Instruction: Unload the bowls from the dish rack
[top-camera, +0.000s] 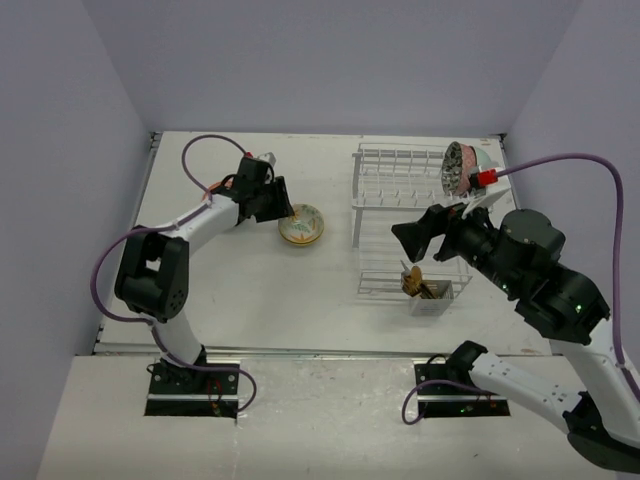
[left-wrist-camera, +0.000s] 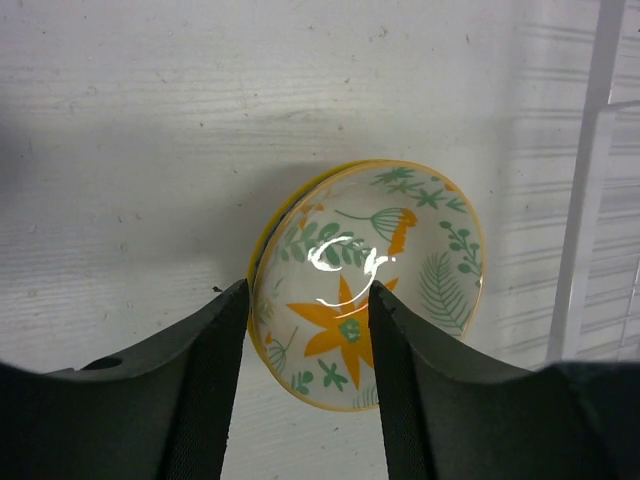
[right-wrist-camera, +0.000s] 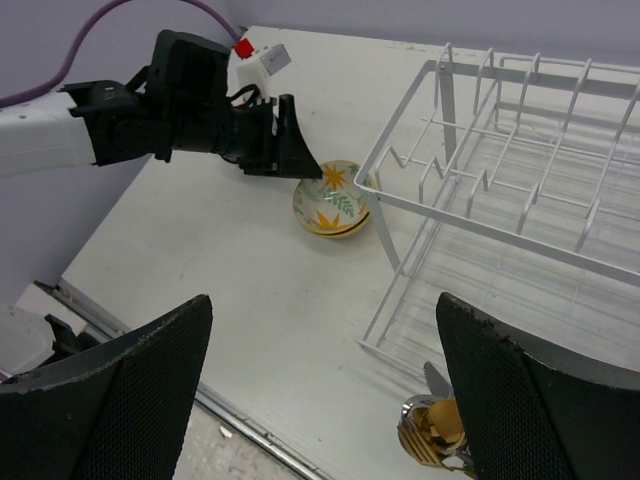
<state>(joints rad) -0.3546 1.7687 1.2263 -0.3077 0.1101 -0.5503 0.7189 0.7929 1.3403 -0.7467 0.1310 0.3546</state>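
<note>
Here, lavender walls enclose a white table bearing a yellow bowl.

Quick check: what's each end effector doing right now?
Left end effector: open, above the yellow floral bowl, not clamping it.
Right end effector: open wide, holding nothing.

— Operator, do you find any words, brands or numbers to read here?

— You will find none; the yellow bowl bears only painted green leaves and orange flowers, no lettering; the red tab on the cable by the dish rack is too small to read.
</note>
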